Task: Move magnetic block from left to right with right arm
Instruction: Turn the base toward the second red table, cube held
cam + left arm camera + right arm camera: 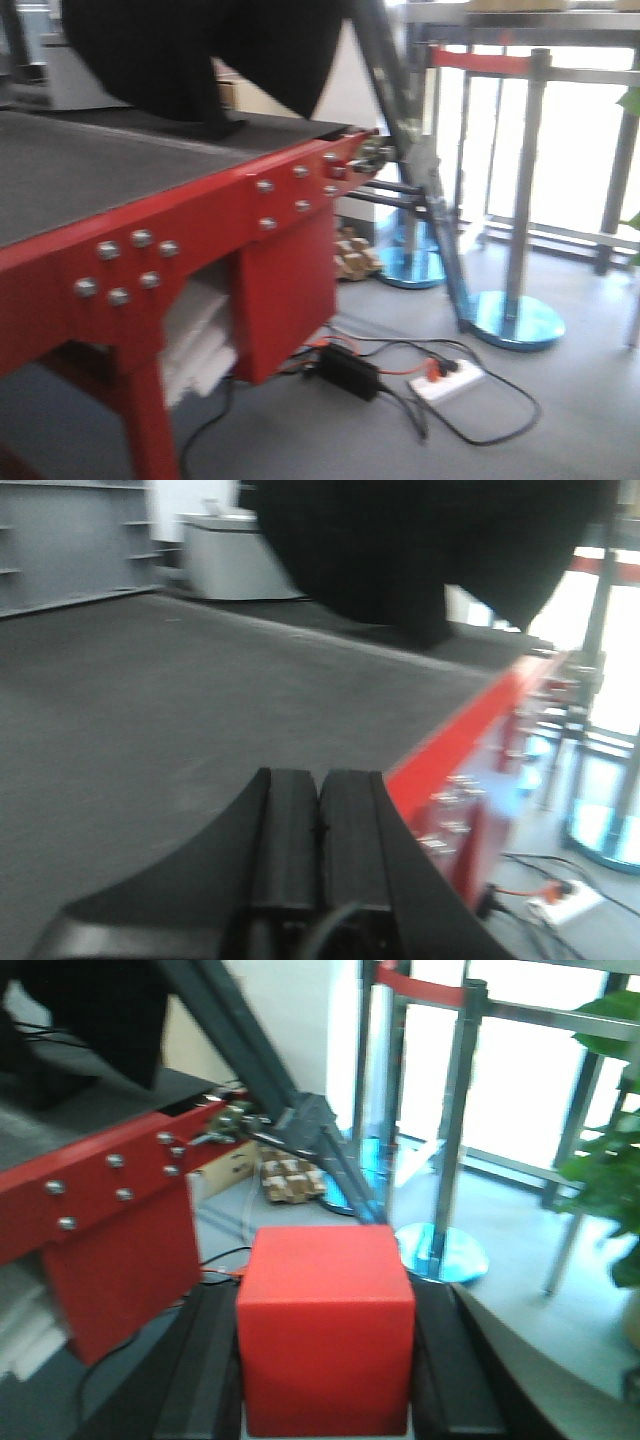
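Note:
The magnetic block (325, 1330), a plain red-orange cube, fills the lower middle of the right wrist view. My right gripper (325, 1295) is shut on it, one black finger (205, 1360) against each side face. It hangs past the table's red frame (110, 1190), with floor beyond it. My left gripper (320, 780) is shut with its pads touching and nothing between them. It hovers over the dark table top (150, 710) near the red rim (450, 740). In the front view neither the block nor a gripper can be made out.
A blurred black mass (200, 60) hangs over the table's far end (90, 170). On the floor to the right lie a power strip (447, 380), a black adapter (347, 368) and cables. Chrome barrier posts on shiny bases (515, 320) stand there, and a plant (610, 1160).

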Available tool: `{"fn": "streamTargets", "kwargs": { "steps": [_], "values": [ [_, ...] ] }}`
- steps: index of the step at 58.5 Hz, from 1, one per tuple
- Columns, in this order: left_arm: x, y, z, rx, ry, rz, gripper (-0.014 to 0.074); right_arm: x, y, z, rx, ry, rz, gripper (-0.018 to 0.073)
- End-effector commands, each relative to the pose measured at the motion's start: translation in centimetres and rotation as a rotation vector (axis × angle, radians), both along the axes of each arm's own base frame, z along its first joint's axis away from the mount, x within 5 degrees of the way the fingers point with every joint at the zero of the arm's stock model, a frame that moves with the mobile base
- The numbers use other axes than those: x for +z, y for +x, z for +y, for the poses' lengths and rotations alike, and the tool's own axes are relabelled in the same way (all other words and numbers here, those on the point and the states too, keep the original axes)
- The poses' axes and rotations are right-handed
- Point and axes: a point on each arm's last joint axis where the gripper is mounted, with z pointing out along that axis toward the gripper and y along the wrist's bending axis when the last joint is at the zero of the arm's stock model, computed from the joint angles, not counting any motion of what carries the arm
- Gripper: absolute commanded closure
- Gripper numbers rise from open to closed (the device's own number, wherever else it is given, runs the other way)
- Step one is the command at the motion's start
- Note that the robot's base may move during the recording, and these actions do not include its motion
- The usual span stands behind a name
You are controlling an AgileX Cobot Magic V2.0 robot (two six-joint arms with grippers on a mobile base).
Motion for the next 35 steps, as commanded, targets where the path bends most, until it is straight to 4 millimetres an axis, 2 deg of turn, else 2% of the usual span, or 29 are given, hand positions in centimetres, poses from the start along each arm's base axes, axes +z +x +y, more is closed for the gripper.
{"fn": "streamTargets", "kwargs": {
  "steps": [1, 35],
  "values": [
    [0.40, -0.06, 0.01, 0.000, -0.012, -0.076, 0.0713, 1.73, 0.10, -0.04, -0.003, -0.015, -0.112, 0.0242],
    [0.40, -0.06, 0.01, 0.000, -0.012, -0.076, 0.0713, 1.73, 0.10, -0.04, -0.003, -0.015, -0.112, 0.0242]
  ]
}}
